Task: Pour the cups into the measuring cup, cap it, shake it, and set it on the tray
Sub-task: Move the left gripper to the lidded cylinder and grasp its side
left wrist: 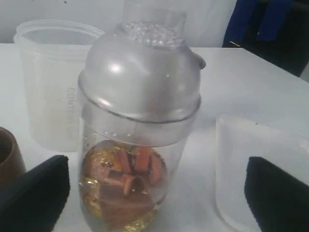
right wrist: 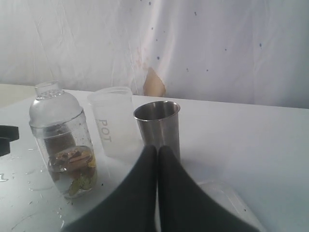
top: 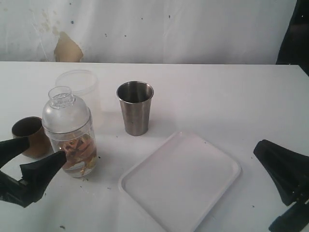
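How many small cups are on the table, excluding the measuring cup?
3: brown cup at far left, frosted cup behind the measuring cup, steel tumbler mid-table. None seems hidden.

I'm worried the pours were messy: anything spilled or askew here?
Yes. Small droplets and wet streaks lie on the table beside the measuring cup, seen in the right wrist view. The cup itself stands upright with its lid seated level.
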Action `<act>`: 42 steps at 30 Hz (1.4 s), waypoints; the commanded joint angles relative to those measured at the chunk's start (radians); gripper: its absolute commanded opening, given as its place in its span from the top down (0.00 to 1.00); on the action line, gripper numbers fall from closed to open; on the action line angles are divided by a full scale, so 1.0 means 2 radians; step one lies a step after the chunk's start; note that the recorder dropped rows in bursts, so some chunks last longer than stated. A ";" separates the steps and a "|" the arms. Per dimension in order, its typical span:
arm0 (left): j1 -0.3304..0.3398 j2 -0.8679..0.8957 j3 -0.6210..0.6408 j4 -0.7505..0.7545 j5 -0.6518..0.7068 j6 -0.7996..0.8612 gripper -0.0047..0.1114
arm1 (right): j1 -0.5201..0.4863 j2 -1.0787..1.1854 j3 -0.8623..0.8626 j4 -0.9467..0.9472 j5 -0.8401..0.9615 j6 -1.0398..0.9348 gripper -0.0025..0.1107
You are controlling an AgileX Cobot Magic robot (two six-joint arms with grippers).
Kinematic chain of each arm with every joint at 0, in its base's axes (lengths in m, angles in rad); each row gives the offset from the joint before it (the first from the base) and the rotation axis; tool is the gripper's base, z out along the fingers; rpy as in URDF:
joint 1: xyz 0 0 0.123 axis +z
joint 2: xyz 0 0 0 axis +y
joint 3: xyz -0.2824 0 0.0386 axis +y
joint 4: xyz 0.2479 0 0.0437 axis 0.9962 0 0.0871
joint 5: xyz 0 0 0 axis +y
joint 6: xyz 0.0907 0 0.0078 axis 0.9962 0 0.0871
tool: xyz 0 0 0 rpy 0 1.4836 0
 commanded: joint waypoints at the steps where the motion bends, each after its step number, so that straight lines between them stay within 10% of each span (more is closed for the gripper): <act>1: -0.002 0.077 0.003 -0.025 -0.069 0.049 0.16 | -0.002 -0.003 0.004 -0.004 0.002 -0.014 0.98; 15: -0.002 0.248 -0.109 0.001 -0.069 0.084 0.16 | -0.002 -0.003 0.004 -0.004 0.003 -0.018 0.98; 42: -0.006 0.256 -0.174 0.030 -0.069 0.084 0.16 | -0.002 -0.003 0.004 -0.004 0.001 -0.026 0.98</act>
